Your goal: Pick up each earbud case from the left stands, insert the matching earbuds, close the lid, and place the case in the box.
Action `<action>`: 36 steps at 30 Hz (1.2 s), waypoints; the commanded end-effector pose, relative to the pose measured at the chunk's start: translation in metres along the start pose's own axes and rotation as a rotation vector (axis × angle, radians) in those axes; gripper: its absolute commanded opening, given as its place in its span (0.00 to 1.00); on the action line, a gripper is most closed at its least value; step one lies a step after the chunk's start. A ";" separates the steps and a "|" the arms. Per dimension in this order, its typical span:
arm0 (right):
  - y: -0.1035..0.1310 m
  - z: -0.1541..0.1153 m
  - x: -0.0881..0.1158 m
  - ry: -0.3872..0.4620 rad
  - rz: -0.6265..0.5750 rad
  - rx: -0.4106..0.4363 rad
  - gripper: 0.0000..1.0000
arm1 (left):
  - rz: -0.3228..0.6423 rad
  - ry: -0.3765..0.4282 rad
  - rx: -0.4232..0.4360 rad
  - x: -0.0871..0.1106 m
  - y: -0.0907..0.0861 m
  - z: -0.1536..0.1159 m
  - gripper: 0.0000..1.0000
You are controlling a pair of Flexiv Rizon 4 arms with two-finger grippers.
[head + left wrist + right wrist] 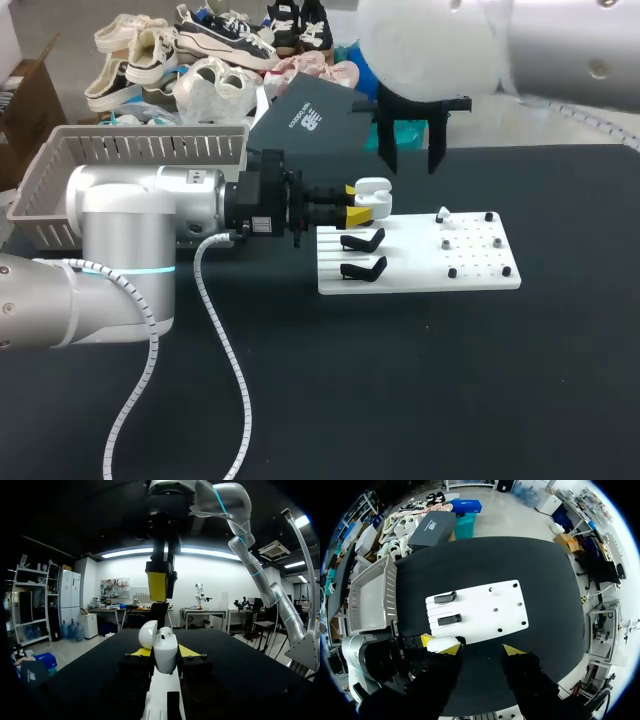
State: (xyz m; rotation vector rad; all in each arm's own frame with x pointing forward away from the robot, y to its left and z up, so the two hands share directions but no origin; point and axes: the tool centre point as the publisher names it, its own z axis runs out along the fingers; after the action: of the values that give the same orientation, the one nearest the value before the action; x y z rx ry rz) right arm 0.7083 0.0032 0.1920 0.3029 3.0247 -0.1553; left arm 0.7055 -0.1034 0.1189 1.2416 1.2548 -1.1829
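My left gripper (355,205) is shut on a white earbud case (373,189), held just above the back left corner of the white board (420,275). In the left wrist view the case (165,654) stands upright between the yellow tips with its lid (148,634) open and an earbud (166,635) in it. My right gripper (160,582) hangs above and to the right of the case, well clear of it. In its own view the right gripper (482,650) is open and empty, higher than the case (440,643). Two black stands (362,241) on the board are bare. One white earbud (443,214) rests further right.
A grey slatted basket (150,130) sits at the back left, behind my left arm. A dark grey shoebox (310,115) lies behind the board, with shoes piled beyond it. Small black pegs (452,271) dot the board's right half. The left arm's cable (225,350) trails over the black table.
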 end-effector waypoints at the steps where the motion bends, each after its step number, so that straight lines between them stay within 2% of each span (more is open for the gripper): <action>1: -0.039 0.008 0.000 -0.138 0.017 -0.215 0.49 | 0.000 -0.001 0.002 0.000 0.001 0.000 0.00; 5: -0.053 0.015 -0.010 -0.181 0.012 -0.287 0.50 | 0.000 -0.001 0.002 0.000 0.001 0.000 0.00; 8: -0.062 0.024 -0.017 -0.204 0.017 -0.303 0.53 | 0.000 -0.001 0.002 0.000 0.001 0.000 0.00; 14: -0.066 0.047 -0.027 -0.227 -0.050 -0.342 0.51 | 0.000 -0.001 0.002 0.000 0.001 0.000 0.00; 16: -0.066 0.059 -0.031 -0.209 -0.066 -0.333 0.51 | 0.000 -0.001 0.002 0.000 0.001 0.000 0.00; 19: -0.065 0.076 -0.035 -0.178 -0.093 -0.328 0.64 | 0.000 -0.001 0.002 0.000 0.001 0.000 0.00; 26: -0.060 0.101 -0.044 -0.155 -0.093 -0.327 0.65 | 0.000 -0.001 0.002 0.000 0.001 0.000 0.00; 30: -0.056 0.113 -0.049 -0.145 -0.092 -0.336 0.62 | 0.000 -0.001 0.002 0.000 0.001 0.000 0.00; 36: -0.049 0.135 -0.059 -0.123 -0.056 -0.285 0.60 | 0.000 -0.001 0.002 0.000 0.001 0.000 0.00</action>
State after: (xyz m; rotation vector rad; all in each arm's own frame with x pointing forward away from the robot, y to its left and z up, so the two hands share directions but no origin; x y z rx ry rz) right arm 0.7537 -0.0789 0.0770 0.1518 2.8687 0.2732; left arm 0.7055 -0.1034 0.1189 1.2417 1.2548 -1.1830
